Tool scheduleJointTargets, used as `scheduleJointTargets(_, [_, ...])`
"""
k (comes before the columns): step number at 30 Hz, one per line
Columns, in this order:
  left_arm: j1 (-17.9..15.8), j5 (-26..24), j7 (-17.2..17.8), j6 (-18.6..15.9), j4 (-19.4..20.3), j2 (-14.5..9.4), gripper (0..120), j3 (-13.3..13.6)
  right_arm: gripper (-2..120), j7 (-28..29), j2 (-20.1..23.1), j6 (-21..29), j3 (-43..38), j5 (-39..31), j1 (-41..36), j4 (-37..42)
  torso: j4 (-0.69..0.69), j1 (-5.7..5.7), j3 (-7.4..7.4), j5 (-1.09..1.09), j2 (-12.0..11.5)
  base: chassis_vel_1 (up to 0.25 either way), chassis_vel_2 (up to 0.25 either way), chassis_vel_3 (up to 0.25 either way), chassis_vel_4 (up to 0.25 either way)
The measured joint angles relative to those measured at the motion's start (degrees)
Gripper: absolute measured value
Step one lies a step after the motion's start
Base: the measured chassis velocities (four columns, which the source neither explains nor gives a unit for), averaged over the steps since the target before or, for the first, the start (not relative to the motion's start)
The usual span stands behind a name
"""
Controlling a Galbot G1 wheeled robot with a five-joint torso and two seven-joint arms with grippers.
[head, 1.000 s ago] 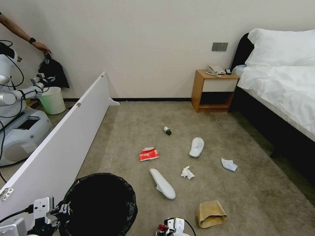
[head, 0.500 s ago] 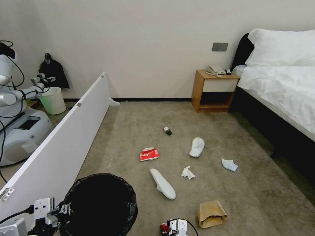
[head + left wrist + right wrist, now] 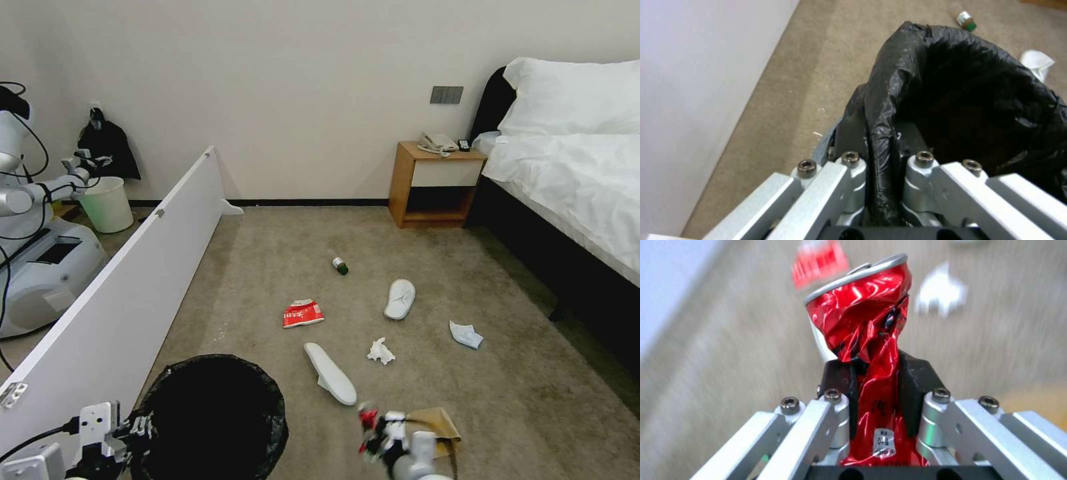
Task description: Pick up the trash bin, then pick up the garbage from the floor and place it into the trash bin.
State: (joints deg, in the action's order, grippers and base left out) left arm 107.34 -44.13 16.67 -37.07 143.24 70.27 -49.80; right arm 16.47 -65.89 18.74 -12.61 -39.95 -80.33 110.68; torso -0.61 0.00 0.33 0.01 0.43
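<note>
The left gripper [image 3: 880,166] holds the bin [image 3: 213,417] by its rim at 9 o'clock, the right gripper [image 3: 876,386] pinches a can [image 3: 862,323], while slippers [image 3: 330,373], tissue [image 3: 381,351] and bag [image 3: 437,427] remain on the floor.

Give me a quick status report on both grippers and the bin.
Left gripper clamped on trash bin rim. Right gripper shut on crushed red can, above carpet beside paper bag. Nothing blocking.
</note>
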Motion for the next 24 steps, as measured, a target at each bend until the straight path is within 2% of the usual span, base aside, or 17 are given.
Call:
scheduleJointTargets(4, [-1.49, -1.08, 0.31, -0.18, 0.00, -2.05, 5, 0.64, 17, -4.55, 4.45, -2.17, -6.72, -0.47, -2.29, 11.02, -0.01, 0.00, 0.00, 0.00, 0.00, 0.000, 0.000, 0.000, 0.000])
scheduleJointTargets(8, [-2.17, -1.65, 0.35, -0.32, 0.00, -2.85, 5, 0.80, 17, -6.15, 6.75, -3.29, -9.16, -0.79, -3.02, 14.97, 0.00, 0.00, 0.00, 0.00, 0.00, 0.000, 0.000, 0.000, 0.000])
scheduleJointTargets(10, [-2.92, -2.17, 0.35, -0.46, 0.00, -4.07, 5, 1.13, 17, -8.22, 13.20, -8.36, -13.13, -1.51, -4.51, 19.40, -0.01, 0.00, 0.00, 0.00, 0.00, 0.000, 0.000, 0.000, 0.000])
scheduleJointTargets(11, [-2.92, -2.17, 0.35, -0.46, 0.00, -4.07, 5, 1.13, 17, -8.22, 13.20, -8.36, -13.13, -1.51, -4.51, 19.40, -0.01, 0.00, 0.00, 0.00, 0.00, 0.000, 0.000, 0.000, 0.000])
scheduleJointTargets(12, [-3.06, -2.24, 0.22, -0.47, 0.00, -4.34, 5, 1.18, 17, -9.12, 16.09, -10.89, -14.61, -1.42, -5.13, 19.79, -0.01, 0.00, 0.00, 0.00, 0.00, 0.000, 0.000, 0.000, 0.000])
scheduleJointTargets(13, [-3.23, -2.32, 0.02, -0.47, 0.00, -4.49, 5, 1.23, 17, -10.54, 20.73, -13.95, -17.04, -1.64, -5.91, 19.98, -0.01, 0.00, 0.00, 0.02, 0.00, 0.000, 0.000, 0.000, 0.000])
scheduleJointTargets(14, [-3.23, -2.32, 0.02, -0.47, 0.00, -4.49, 5, 1.23, 17, -10.54, 20.73, -13.95, -17.04, -1.64, -5.91, 19.98, -0.01, 0.00, 0.00, 0.02, 0.00, 0.000, 0.000, 0.000, 0.000])
scheduleJointTargets(15, [-3.34, -2.34, -0.16, -0.47, 0.01, -4.50, 5, 1.27, 17, -11.13, 24.40, -15.78, -18.99, -2.86, -6.38, 19.97, -0.01, 0.00, 0.00, -0.01, 0.00, 0.000, 0.000, 0.000, 0.000])
scheduleJointTargets(16, [-3.34, -2.34, -0.16, -0.47, 0.01, -4.50, 5, 1.27, 17, -11.13, 24.40, -15.78, -18.99, -2.86, -6.38, 19.97, -0.01, 0.00, 0.00, -0.01, 0.00, 0.000, 0.000, 0.000, 0.000])
scheduleJointTargets(17, [-3.45, -2.36, -0.44, -0.46, 0.00, -4.46, 5, 1.43, 17, -11.60, 29.33, -19.52, -20.73, -5.79, -6.46, 19.41, 0.00, 0.00, 0.00, -0.01, 0.00, 0.000, 0.000, 0.000, 0.000])
scheduleJointTargets(19, [-3.45, -2.38, -0.76, -0.44, 0.00, -4.42, 5, 1.59, 17, -11.94, 35.02, -24.88, -21.87, -7.71, -5.79, 17.47, 0.02, 0.00, 0.00, 0.00, 0.00, 0.000, 0.000, 0.000, 0.000])
scheduleJointTargets(22, [-3.45, -2.38, -0.81, -0.42, 0.00, -4.42, 5, 1.60, 17, -12.42, 36.28, -25.75, -22.42, -8.44, -5.52, 17.29, 0.02, 0.00, 0.01, 0.00, 0.00, 0.000, 0.000, 0.000, 0.000])
scheduleJointTargets(24, [-3.59, -2.39, -0.81, -0.41, 0.00, -4.46, 5, 1.62, 17, -15.17, 36.85, -26.99, -22.26, -9.63, -3.65, 18.07, -0.02, 0.00, 0.00, 0.00, 0.00, 0.000, 0.000, 0.000, 0.000])
